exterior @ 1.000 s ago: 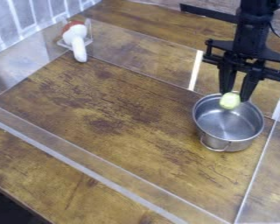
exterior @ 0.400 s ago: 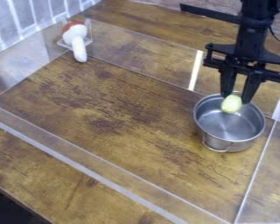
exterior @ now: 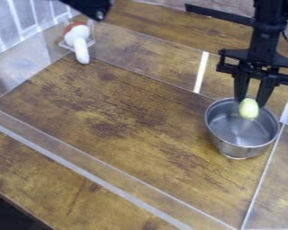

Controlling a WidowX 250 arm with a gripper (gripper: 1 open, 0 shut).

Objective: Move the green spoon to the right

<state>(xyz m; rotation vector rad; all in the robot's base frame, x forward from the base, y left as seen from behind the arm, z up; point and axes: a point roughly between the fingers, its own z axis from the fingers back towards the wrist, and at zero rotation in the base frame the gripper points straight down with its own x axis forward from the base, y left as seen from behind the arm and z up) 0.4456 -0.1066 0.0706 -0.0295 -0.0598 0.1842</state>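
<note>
Wooden surface (exterior: 111, 117) with clear raised edging, dark and scuffed. Steel pot (exterior: 241, 128) with side handles standing at the surface's right end, the landmark for the rest. Far to the pot's left, at the back edge, a white-and-red mushroom-like object (exterior: 76, 40), not part of the job. Directly above the pot, the black arm pointing straight down, claw (exterior: 247, 108) pinched on the green spoon (exterior: 247, 109). Only the yellow-green handle visible between the fingers, hanging over the pot's open mouth, just above or at rim level; metal bowl of the spoon not discernible.

Judged stage: carry still under way, spoon already at the right side. Next move likely calls for keeping the claw closed and carrying on.
</note>
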